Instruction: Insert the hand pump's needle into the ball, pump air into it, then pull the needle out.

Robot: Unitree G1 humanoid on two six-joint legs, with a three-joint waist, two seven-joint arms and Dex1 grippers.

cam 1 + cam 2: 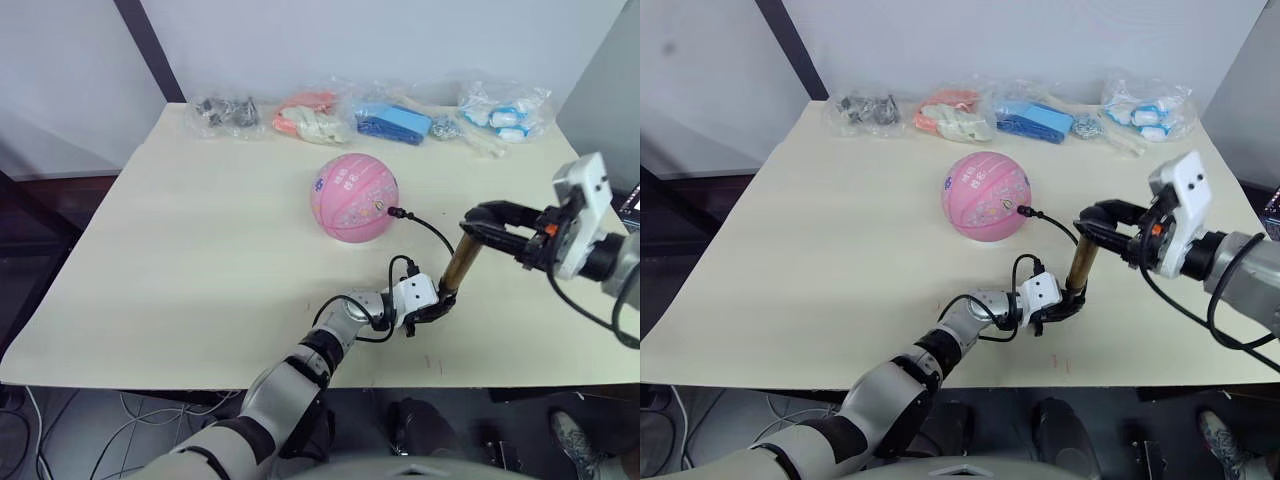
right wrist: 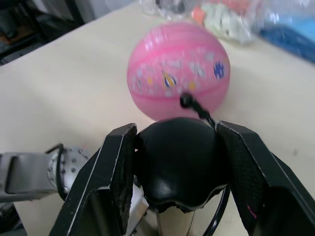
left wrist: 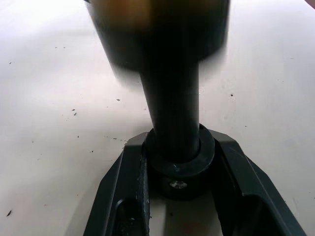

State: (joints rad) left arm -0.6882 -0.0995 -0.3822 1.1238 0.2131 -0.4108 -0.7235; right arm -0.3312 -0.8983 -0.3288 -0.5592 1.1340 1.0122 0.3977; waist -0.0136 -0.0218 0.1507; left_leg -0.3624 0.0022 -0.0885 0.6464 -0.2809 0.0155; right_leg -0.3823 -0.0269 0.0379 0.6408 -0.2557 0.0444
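The pink ball rests in the middle of the table. The needle fitting sits in the ball's right side, and the thin black hose curves from it toward the hand pump. The pump stands tilted on the table with its gold barrel upright. My left gripper is shut on the pump's black base. My right gripper is shut on the black handle at the pump's top.
Several plastic bags of small items line the table's far edge: dark parts, orange and white pieces, blue items, and white-blue items. The table's near edge lies just below the left arm.
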